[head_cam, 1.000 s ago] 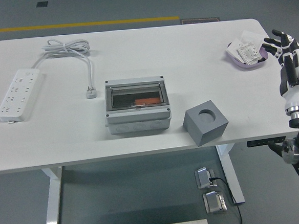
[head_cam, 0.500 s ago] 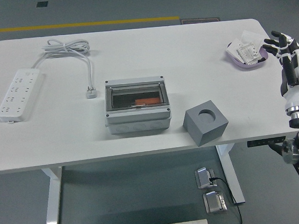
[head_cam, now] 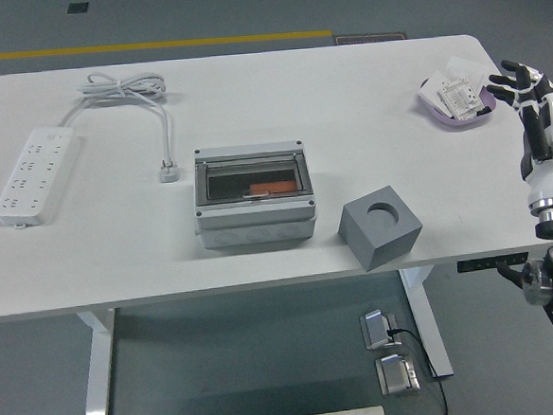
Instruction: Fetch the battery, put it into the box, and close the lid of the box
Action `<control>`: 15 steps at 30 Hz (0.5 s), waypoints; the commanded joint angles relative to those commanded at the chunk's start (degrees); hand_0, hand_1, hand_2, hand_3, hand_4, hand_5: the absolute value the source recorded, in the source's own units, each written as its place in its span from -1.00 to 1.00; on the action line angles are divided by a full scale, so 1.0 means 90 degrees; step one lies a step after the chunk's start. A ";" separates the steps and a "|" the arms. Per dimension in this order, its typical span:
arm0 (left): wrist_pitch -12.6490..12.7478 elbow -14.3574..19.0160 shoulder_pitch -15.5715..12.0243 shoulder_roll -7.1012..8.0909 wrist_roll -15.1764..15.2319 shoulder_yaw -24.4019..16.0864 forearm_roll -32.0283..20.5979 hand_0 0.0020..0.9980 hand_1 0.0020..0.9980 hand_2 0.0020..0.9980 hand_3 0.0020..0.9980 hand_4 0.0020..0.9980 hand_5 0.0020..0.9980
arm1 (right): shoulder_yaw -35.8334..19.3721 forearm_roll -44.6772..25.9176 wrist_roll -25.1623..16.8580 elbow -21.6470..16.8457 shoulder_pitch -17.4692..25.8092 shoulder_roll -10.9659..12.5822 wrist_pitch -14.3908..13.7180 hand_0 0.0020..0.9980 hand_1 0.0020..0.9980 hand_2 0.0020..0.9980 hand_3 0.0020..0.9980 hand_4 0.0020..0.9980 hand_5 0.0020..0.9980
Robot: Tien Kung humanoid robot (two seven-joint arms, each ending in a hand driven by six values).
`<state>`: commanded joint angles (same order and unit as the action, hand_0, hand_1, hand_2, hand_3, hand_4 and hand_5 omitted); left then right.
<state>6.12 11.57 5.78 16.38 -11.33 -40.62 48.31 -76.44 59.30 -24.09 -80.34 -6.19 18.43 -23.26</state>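
Observation:
A grey box point(head_cam: 253, 201) with a clear lid lying shut stands at the table's middle; an orange object point(head_cam: 270, 186) shows through the lid. My right hand point(head_cam: 517, 79) is raised at the table's right edge, fingers spread and empty, just right of a purple dish point(head_cam: 453, 108) that holds white parts. I cannot pick out a battery. The left arm is out of view.
A grey block with a round hole point(head_cam: 380, 230) stands near the front edge, right of the box. A white power strip point(head_cam: 33, 173) lies at the far left, its cable point(head_cam: 134, 92) coiled at the back and its plug point(head_cam: 168, 169) left of the box.
My right hand has stayed almost still at the table's right edge. Nothing on the table has moved.

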 joint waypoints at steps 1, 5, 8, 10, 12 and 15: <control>0.0001 0.0000 -0.0002 -0.0001 -0.0001 -0.0002 0.0000 0.27 0.39 0.18 0.13 -0.06 -0.96 | 0.0002 0.0002 0.0000 -0.0001 -0.0002 -0.0002 0.0001 0.52 0.31 0.31 0.42 0.83 0.77; 0.0001 0.0000 0.0003 -0.0008 0.0000 0.0004 -0.0005 0.27 0.39 0.18 0.13 -0.06 -0.96 | 0.0010 0.0014 0.0006 0.0003 -0.0012 -0.0002 0.0004 0.52 0.31 0.31 0.42 0.83 0.77; 0.0001 -0.0001 0.0013 -0.0012 0.0006 0.0018 -0.0015 0.27 0.39 0.18 0.13 -0.06 -0.96 | 0.0003 0.0021 0.0009 0.0006 -0.0015 0.0001 0.0002 0.53 0.31 0.31 0.42 0.83 0.78; 0.0000 -0.0001 0.0022 -0.0012 0.0005 0.0017 -0.0006 0.27 0.39 0.18 0.13 -0.06 -0.96 | -0.0008 0.0026 0.0011 0.0008 -0.0017 0.0003 -0.0002 0.53 0.31 0.31 0.42 0.83 0.78; -0.0003 -0.0001 0.0031 -0.0007 0.0003 0.0009 0.0017 0.27 0.39 0.18 0.13 -0.06 -0.96 | -0.0008 0.0029 0.0017 0.0008 -0.0022 0.0011 -0.0007 0.52 0.31 0.31 0.42 0.83 0.78; -0.0006 -0.0001 0.0044 0.0008 0.0001 -0.0002 0.0045 0.27 0.39 0.18 0.13 -0.06 -0.96 | -0.0003 0.0033 0.0023 0.0004 -0.0029 0.0021 -0.0018 0.52 0.31 0.31 0.42 0.83 0.78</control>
<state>6.07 11.56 6.17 16.45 -11.33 -40.64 48.72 -76.47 59.60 -23.88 -80.30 -6.45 18.62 -23.43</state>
